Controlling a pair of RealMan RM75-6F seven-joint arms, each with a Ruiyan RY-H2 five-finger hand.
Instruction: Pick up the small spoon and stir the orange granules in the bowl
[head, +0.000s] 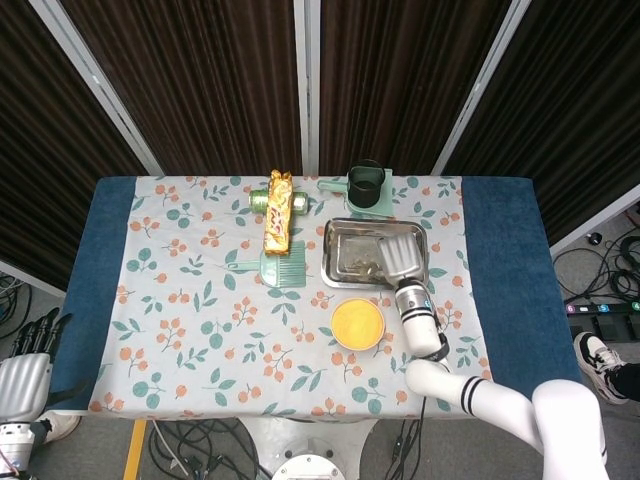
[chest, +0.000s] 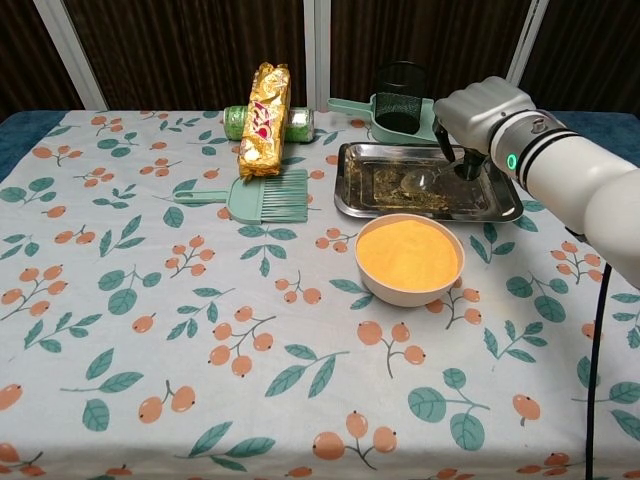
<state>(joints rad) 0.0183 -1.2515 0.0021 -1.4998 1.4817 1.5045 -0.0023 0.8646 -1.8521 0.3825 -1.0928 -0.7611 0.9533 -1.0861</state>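
Observation:
The white bowl (chest: 405, 291) of orange granules (chest: 408, 250) stands right of the table's middle, just in front of the metal tray (chest: 488, 199). A small clear spoon (chest: 415, 180) lies with its scoop on the tray floor, its handle running right to the fingertips (chest: 466, 166) of my right hand (chest: 478, 112). That hand is low over the tray's right half, fingers pointing down, pinching the handle. From the head view, the right hand (head: 400, 255) covers part of the tray (head: 332, 268) behind the bowl (head: 357, 322). My left hand (head: 27, 372) hangs off the table's left front corner, holding nothing, fingers apart.
A green hand brush lies left of the tray. Behind it are a gold snack packet (chest: 262, 118) and a green can (chest: 238, 122). A black mesh cup (chest: 398, 95) on a green dustpan stands behind the tray. Blue cloth (head: 505, 250) borders the table.

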